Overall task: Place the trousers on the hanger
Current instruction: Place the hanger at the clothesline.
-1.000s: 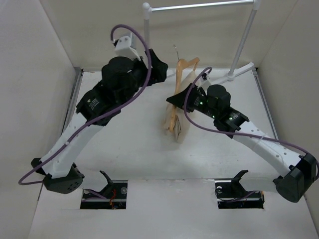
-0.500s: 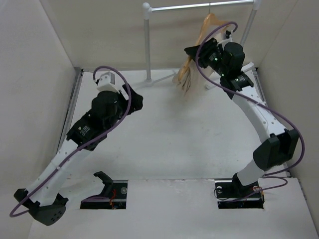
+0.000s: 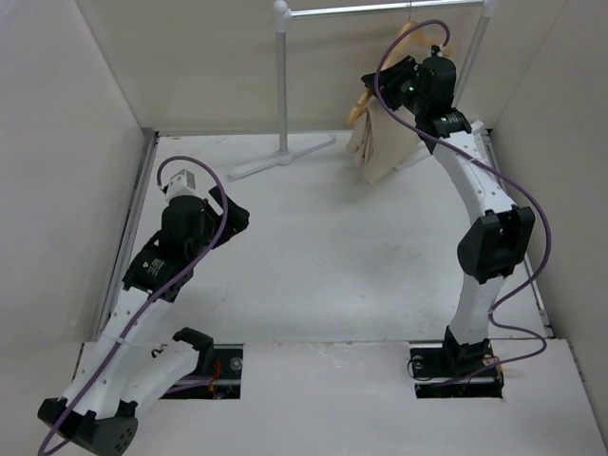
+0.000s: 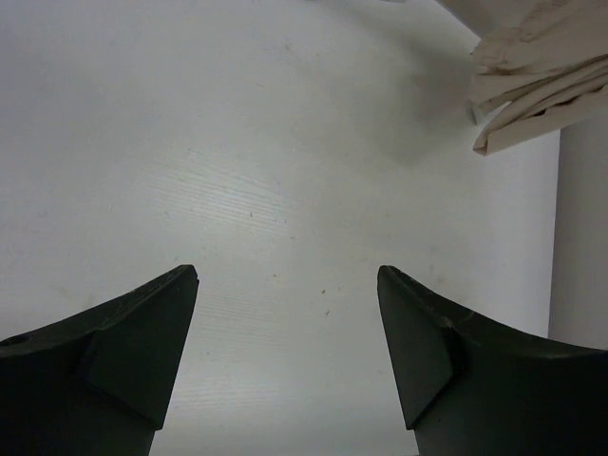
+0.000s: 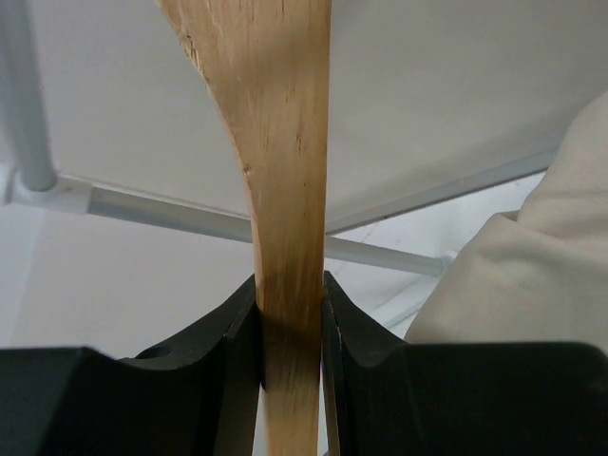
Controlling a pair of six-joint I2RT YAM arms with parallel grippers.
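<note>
The wooden hanger (image 3: 410,36) is up at the white clothes rail (image 3: 361,10), its thin hook at the bar; I cannot tell if it rests on the bar. The beige trousers (image 3: 382,144) hang folded over the hanger's crossbar, clear of the table. My right gripper (image 3: 388,87) is shut on the hanger. In the right wrist view the jaws (image 5: 290,318) clamp the wooden arm (image 5: 280,123), with trouser cloth (image 5: 532,266) to the right. My left gripper (image 3: 237,217) is open and empty over the table at the left. In its view (image 4: 287,328) the trousers' lower end (image 4: 541,76) hangs at the top right.
The rail's left post (image 3: 282,85) and its foot (image 3: 275,160) stand at the back of the table. The rail's tube also crosses the right wrist view (image 5: 180,214). White walls close in the left, right and back. The arm bases sit at the near edge.
My right arm has carried the hanger with the trousers from above the table back to the rail and shifted it slightly right. My left arm has drawn back towards the near left.
</note>
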